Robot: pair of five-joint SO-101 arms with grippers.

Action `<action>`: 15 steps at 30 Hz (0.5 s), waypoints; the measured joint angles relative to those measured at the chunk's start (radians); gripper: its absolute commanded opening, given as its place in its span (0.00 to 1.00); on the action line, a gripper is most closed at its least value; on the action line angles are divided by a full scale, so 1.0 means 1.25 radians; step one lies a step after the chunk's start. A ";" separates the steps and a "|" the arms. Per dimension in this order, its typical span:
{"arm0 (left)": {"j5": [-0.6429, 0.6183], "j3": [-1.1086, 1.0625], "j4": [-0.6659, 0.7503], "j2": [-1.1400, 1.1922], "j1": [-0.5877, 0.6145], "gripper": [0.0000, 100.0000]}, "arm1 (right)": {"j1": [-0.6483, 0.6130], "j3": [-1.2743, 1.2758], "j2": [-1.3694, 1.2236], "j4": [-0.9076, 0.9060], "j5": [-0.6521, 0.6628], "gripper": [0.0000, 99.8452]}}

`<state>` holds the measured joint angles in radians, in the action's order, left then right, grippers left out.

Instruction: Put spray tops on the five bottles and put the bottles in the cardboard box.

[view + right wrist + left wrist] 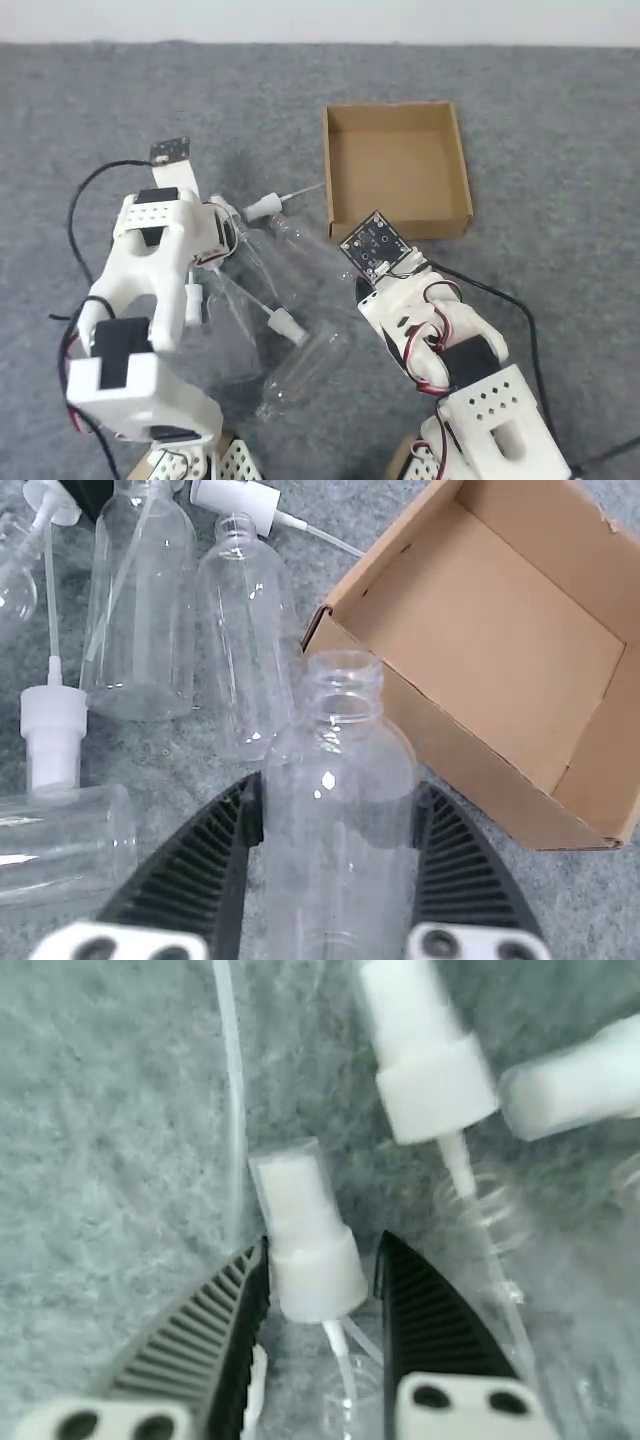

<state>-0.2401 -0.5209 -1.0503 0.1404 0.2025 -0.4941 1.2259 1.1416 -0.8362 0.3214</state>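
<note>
Surface (560, 150): grey cloth, felt-like, matt, fuzzy nap. Cardboard box (398, 165): brown paperboard, matt, slightly rough, raw cut edges. Left fingers (220, 1320): black plastic, matt, ribbed inner faces. Spray top (308, 1245) between them: white plastic, smooth, semi-matt, with a hazy translucent cap over the nozzle and a thin translucent dip tube. Right fingers (205, 865): same black ribbed matt plastic. Bottle (340, 780) between them: clear plastic, glossy, smooth, bright highlights, moulded threads at the neck. Other bottles (245, 650) beyond the right fingers: same clear glossy plastic. Loose spray tops (430, 1070) beyond the left fingers: white smooth plastic. Arm shells (150, 260): white plastic, matt.
</note>
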 measured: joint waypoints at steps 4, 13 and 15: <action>0.004 0.039 -0.018 0.060 -0.002 0.09 | 0.000 0.011 0.000 0.004 0.000 0.12; 0.001 0.095 -0.044 0.095 -0.009 0.01 | 0.000 0.012 0.000 0.005 0.000 0.12; 0.001 0.095 -0.044 0.095 -0.009 0.01 | 0.000 0.012 0.000 0.005 0.000 0.12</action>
<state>-0.2386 -0.4028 -1.1055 0.2585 0.1918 -0.4941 1.2413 1.1416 -0.8301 0.3214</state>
